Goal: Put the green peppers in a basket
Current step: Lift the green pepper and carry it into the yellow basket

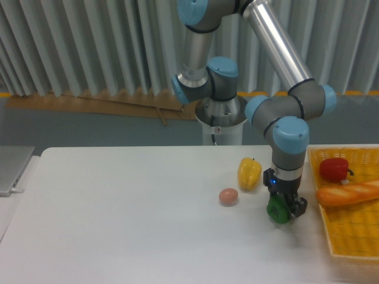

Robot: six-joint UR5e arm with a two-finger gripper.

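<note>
The green pepper (pixel 276 210) is dark and glossy, sitting right of the table's centre, just left of the basket (pixel 353 231). My gripper (pixel 282 211) comes straight down on it and its black fingers are shut on the pepper's sides. The pepper hangs at or barely above the white tabletop. The yellow-orange woven basket lies at the right edge, partly cut off by the frame.
A yellow bell pepper (pixel 249 173) stands just left of and behind the gripper. A small pinkish egg-like object (pixel 228 196) lies further left. In the basket are a red pepper (pixel 334 169) and a bread loaf (pixel 349 193). A grey laptop corner (pixel 12 168) shows at far left.
</note>
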